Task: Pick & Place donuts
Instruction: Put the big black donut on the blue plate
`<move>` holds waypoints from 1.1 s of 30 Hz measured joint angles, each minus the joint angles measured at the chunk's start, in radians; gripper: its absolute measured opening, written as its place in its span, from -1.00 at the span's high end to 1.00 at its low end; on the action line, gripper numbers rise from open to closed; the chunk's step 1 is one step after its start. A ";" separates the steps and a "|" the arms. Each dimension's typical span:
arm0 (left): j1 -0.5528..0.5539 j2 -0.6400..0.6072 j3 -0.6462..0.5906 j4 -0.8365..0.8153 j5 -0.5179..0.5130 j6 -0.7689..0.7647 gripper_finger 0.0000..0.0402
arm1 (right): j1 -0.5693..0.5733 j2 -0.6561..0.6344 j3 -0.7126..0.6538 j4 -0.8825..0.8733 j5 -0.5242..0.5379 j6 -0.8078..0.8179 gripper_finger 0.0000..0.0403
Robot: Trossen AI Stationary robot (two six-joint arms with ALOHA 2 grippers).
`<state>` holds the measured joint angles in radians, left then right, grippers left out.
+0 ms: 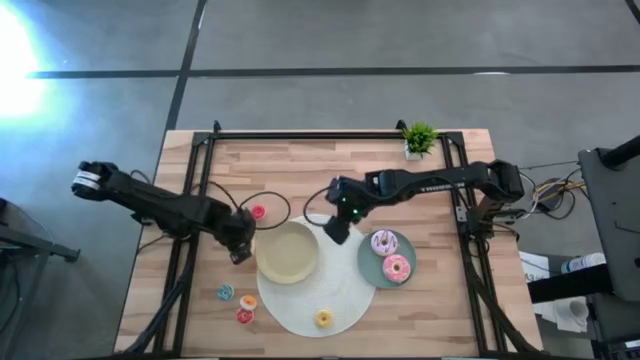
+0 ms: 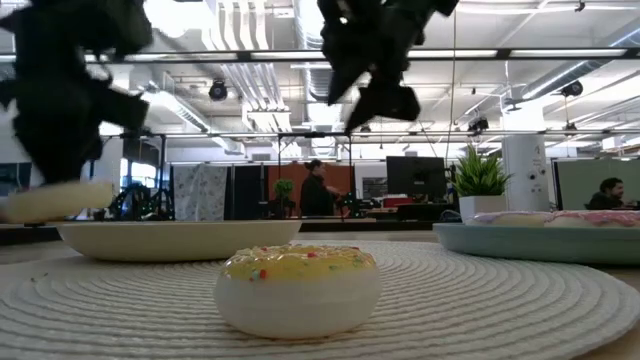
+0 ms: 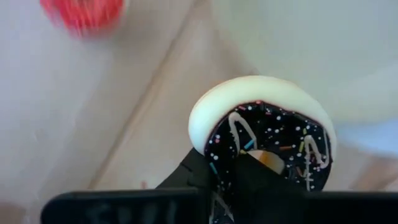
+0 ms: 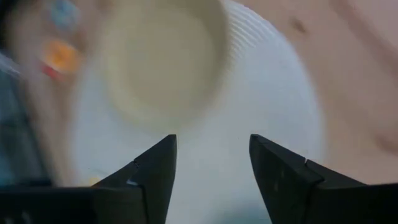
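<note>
Overhead view straight down on table (image 1: 300,160), low view level across mat (image 2: 500,300), wrist views close, sharing beige plate (image 1: 288,252)

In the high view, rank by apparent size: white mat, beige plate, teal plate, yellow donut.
1. White mat, largest.
2. Beige plate.
3. Teal plate, close to the beige one and partly covered by two donuts, so this order is unsure.
4. Yellow donut, far smallest.

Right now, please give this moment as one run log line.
left gripper: shut on chocolate donut, beside beige plate | right gripper: open, empty, over white mat | teal plate: two donuts
</note>
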<state>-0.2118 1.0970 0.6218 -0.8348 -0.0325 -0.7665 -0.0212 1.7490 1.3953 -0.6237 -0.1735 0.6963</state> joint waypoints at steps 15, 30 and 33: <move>0.009 0.023 0.251 0.226 -0.289 0.180 0.99 | -0.033 0.019 -0.165 0.659 -0.115 0.360 -0.17; 0.072 0.184 0.279 0.451 -0.237 0.263 1.00 | -0.031 0.020 -0.170 0.647 -0.086 0.367 -0.26; 0.078 0.207 0.296 0.469 -0.230 0.274 1.00 | -0.031 0.020 -0.170 0.641 -0.086 0.363 -0.24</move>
<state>-0.1337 1.3042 0.9182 -0.3658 -0.2629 -0.4922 -0.0521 1.7687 1.2255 0.0175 -0.2592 1.0596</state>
